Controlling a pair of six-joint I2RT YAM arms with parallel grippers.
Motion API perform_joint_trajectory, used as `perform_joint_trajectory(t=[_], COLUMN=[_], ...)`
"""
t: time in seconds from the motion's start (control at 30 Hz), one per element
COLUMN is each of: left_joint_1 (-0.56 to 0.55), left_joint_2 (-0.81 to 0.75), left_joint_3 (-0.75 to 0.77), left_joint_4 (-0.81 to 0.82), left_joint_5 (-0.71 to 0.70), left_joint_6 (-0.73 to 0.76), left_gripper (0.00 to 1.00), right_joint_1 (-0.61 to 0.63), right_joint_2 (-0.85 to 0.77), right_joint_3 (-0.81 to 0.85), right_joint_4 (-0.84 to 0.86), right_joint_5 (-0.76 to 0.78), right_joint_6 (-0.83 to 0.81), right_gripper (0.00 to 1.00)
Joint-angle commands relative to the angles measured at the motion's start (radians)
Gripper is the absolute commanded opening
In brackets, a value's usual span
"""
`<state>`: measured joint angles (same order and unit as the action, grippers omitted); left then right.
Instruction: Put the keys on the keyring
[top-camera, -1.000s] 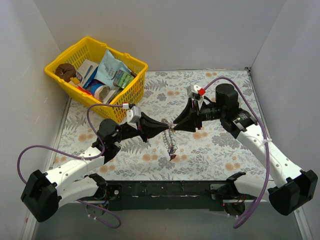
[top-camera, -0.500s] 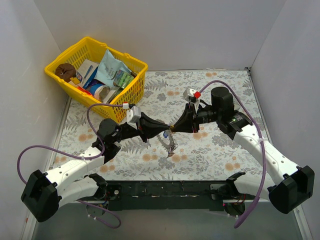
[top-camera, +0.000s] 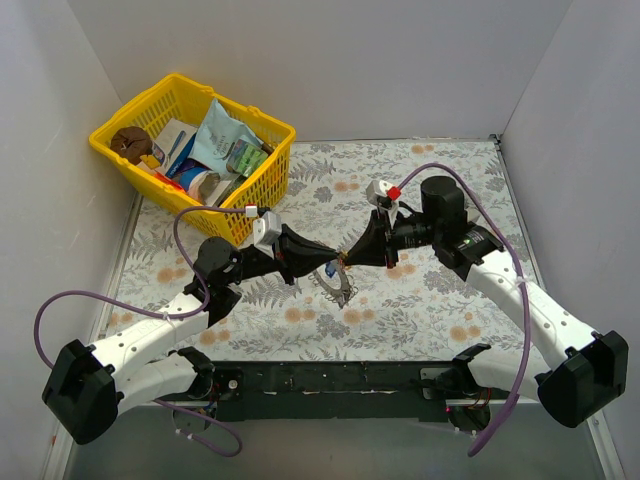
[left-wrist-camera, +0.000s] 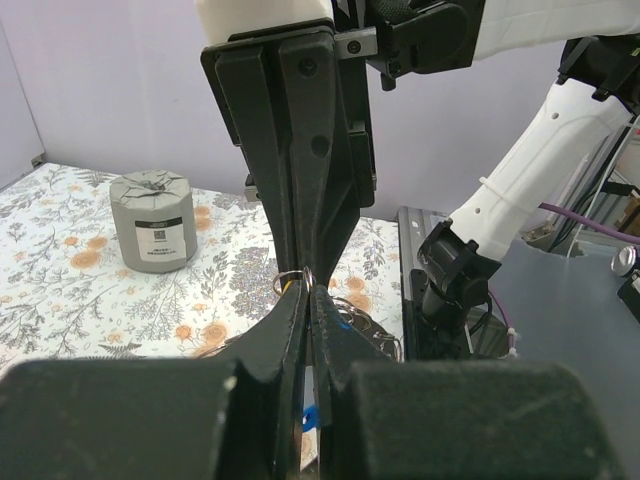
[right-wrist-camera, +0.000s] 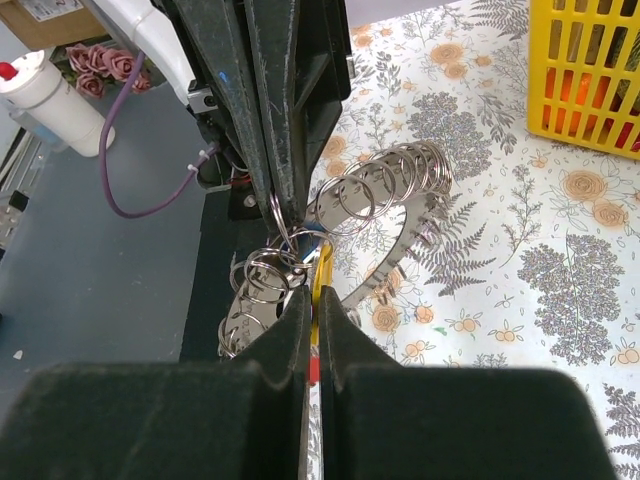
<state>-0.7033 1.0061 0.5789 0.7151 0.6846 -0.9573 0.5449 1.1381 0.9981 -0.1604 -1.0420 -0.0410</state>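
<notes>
The keyring (right-wrist-camera: 392, 212), a large flat toothed silvery ring carrying several small split rings, hangs tilted above the floral mat between my two grippers; it also shows in the top view (top-camera: 338, 284). My left gripper (top-camera: 334, 263) (left-wrist-camera: 307, 292) is shut on a small split ring at the keyring's upper edge. My right gripper (top-camera: 350, 256) (right-wrist-camera: 315, 300) is shut on a yellow-headed key (right-wrist-camera: 322, 268), its tip against the small rings; a red piece (right-wrist-camera: 314, 372) shows between the fingers. A blue key head (left-wrist-camera: 311, 416) shows below the left fingers. The gripper tips nearly touch.
A yellow basket (top-camera: 190, 148) full of packets stands at the back left, its corner also in the right wrist view (right-wrist-camera: 590, 80). A grey wrapped cylinder (left-wrist-camera: 152, 222) stands on the mat behind the right arm. White walls enclose the table.
The keyring, which hung low towards the mat, has swung up and now sits tilted just under the gripper tips. The right arm has shifted slightly left and down. The left arm has barely moved.
</notes>
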Motion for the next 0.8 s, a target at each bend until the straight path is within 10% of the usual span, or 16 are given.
perform_joint_trajectory(t=[0.0,0.47,0.77], left_joint_1=[0.002,0.002,0.002], left_joint_2=[-0.024,-0.024,-0.041], left_joint_3=[0.036,0.039,0.038], left_joint_4=[0.073,0.076,0.034], left_joint_5=[-0.005,-0.003,0.007], left_joint_6=[-0.008,-0.018,0.006], left_gripper=[0.0,0.0,0.0], right_joint_1=[0.004,0.013,0.009], right_joint_2=[-0.015,-0.02,-0.115], right_joint_3=[-0.027,-0.026,0.034], right_joint_4=[-0.034,-0.151,-0.097], right_joint_5=[0.011,0.007,0.097], right_joint_6=[-0.046,-0.149,-0.114], right_gripper=[0.01,0.01,0.42])
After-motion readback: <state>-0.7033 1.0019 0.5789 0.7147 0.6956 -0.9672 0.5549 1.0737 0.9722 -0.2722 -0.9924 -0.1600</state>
